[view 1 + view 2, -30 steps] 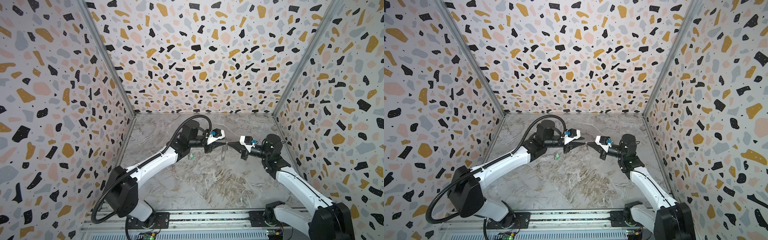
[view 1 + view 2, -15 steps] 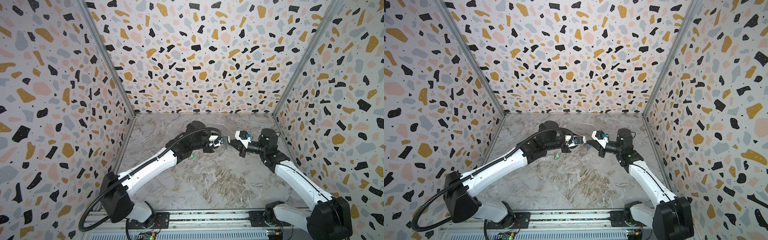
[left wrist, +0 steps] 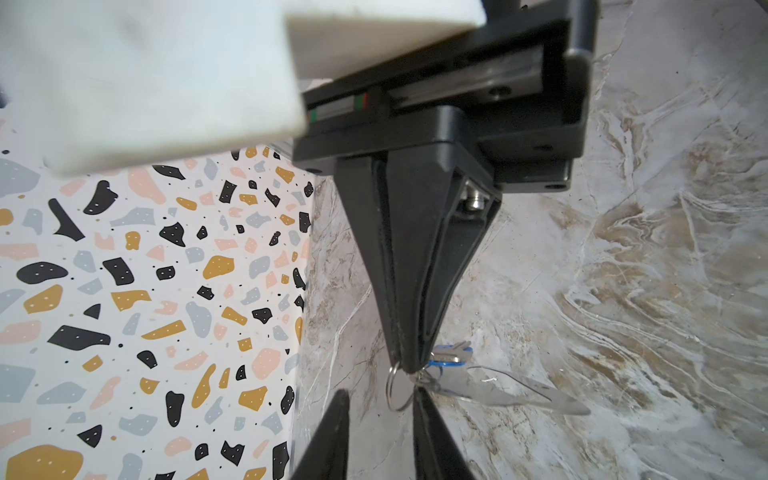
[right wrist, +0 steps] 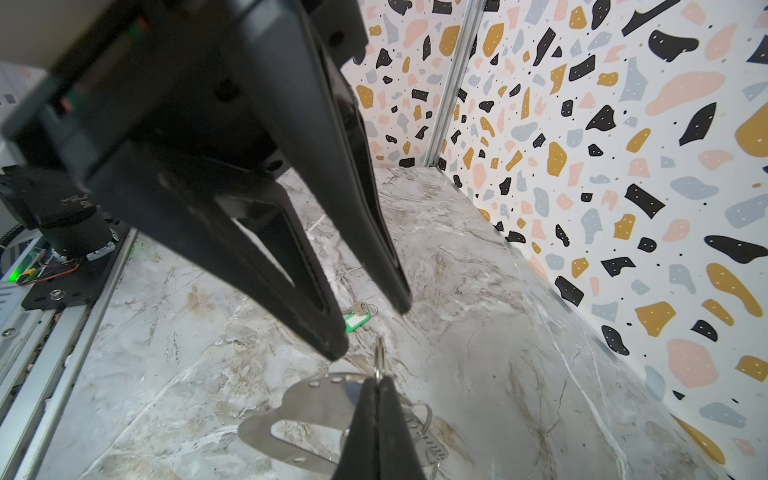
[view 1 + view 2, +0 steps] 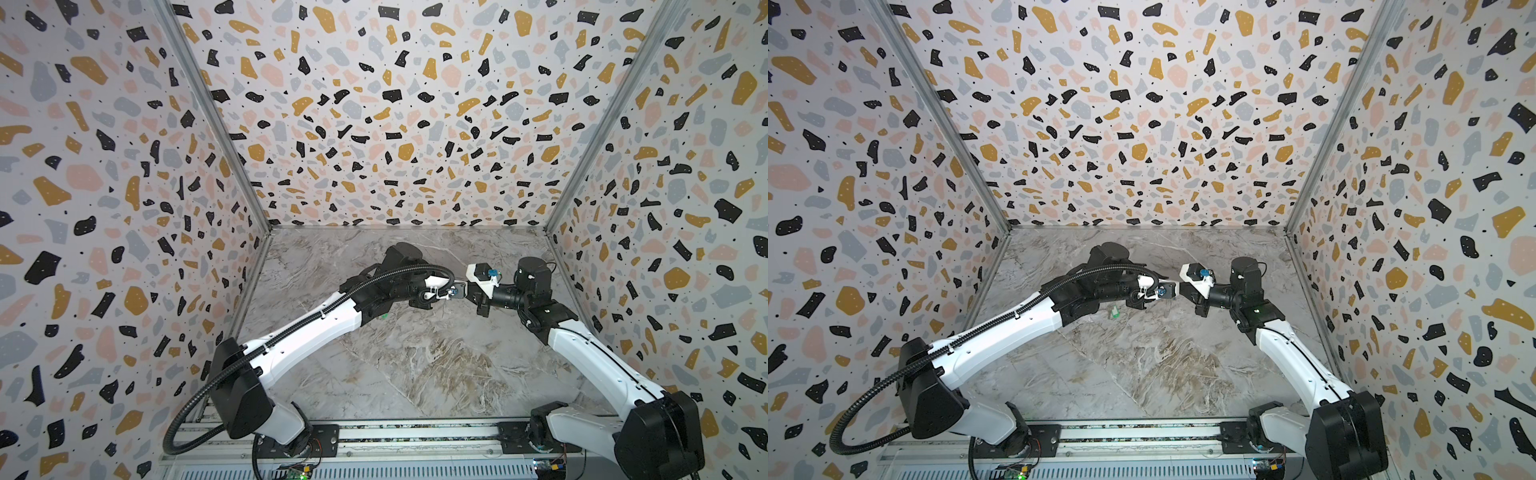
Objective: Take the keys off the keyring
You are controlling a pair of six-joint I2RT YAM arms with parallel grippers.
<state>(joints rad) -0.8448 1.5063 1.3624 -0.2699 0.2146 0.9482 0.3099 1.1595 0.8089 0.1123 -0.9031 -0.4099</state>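
Note:
My right gripper (image 4: 378,384) is shut on the wire ring (image 4: 379,353) of the keyring (image 4: 307,407), a flat grey tab with an oval cut-out, held above the floor. In the left wrist view the tab (image 3: 511,392) sticks out sideways, and the blue-tagged key (image 3: 451,357) hangs from the ring (image 3: 395,390) behind the right gripper's tip. My left gripper (image 3: 381,392) is open, its fingers on either side of the ring, which is close to one of them. The green-tagged key (image 4: 357,320) lies loose on the floor, also in both top views (image 5: 384,316) (image 5: 1115,311).
Marble floor (image 5: 415,365) is boxed in by terrazzo walls on three sides. The back-right corner post (image 4: 451,83) stands well away from the grippers. The rail with both arm bases (image 5: 415,436) runs along the front edge.
The left arm has rolled its wrist. The right gripper has drawn in toward it, so the two tips now meet at the ring.

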